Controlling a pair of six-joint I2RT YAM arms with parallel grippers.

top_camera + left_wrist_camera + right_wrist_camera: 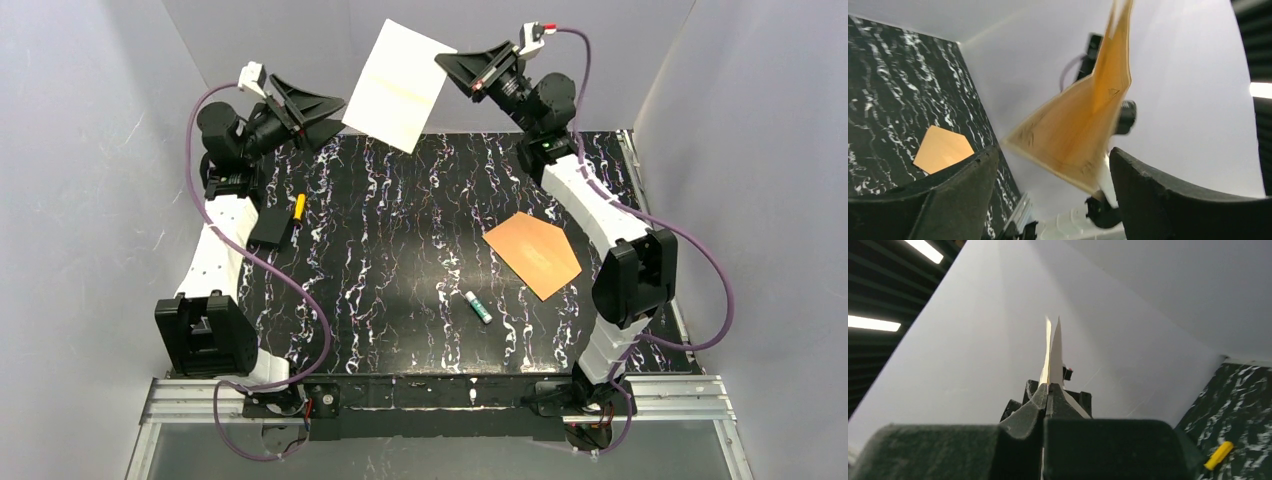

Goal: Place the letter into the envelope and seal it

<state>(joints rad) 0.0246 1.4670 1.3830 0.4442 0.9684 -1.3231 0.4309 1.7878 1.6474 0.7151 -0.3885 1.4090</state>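
The letter (pixel 398 85) is held aloft over the far side of the table (pixel 400 250), pinched at its right edge by the tightly closed right gripper (pixel 445 65); the left gripper (pixel 338 113) is spread wide just beside the sheet's left edge, with nothing gripped; the envelope (pixel 533 252) is laid flat at the table's right, a green-capped tube (pixel 476 306) near it.

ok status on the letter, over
Left pincer open, gripping nothing. Right pincer shut on cream-tan rectangular paper letter, held aloft. Orange-brown kraft paper envelope flat on table, nothing on it.
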